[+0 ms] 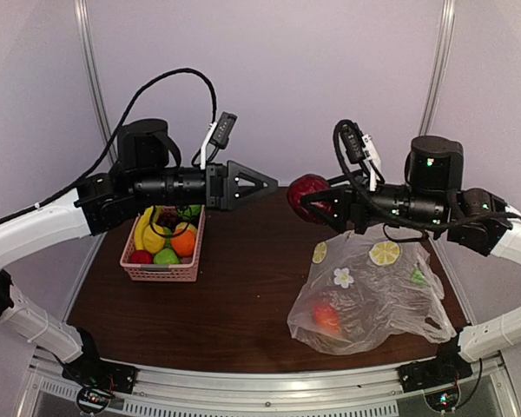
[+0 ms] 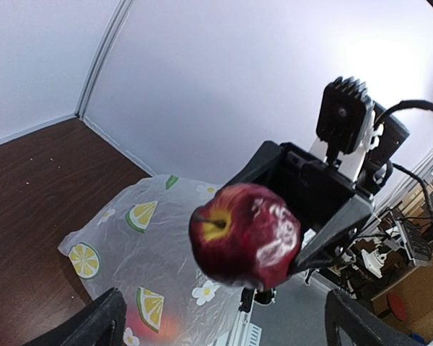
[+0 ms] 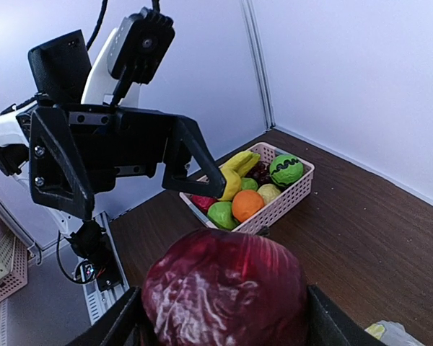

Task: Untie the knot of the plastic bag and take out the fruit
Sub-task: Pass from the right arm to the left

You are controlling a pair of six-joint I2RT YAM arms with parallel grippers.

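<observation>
My right gripper (image 1: 311,200) is shut on a dark red round fruit (image 1: 306,193) and holds it in the air over the table's middle. In the right wrist view that fruit (image 3: 227,288) fills the space between the fingers (image 3: 126,321). My left gripper (image 1: 265,184) stands open, level with the fruit and just left of it, its tips apart from it. The left wrist view has the fruit (image 2: 242,234) straight ahead. The clear plastic bag (image 1: 373,291) lies slack at the right with a reddish-orange fruit (image 1: 326,315) inside. The knot is out of view.
A pink slotted basket (image 1: 165,271) stands at the left under my left arm, holding a banana (image 3: 238,169), an orange (image 3: 246,205), a green ball with dark patches (image 3: 286,170) and other fruit. Bare brown tabletop (image 1: 243,287) lies between basket and bag.
</observation>
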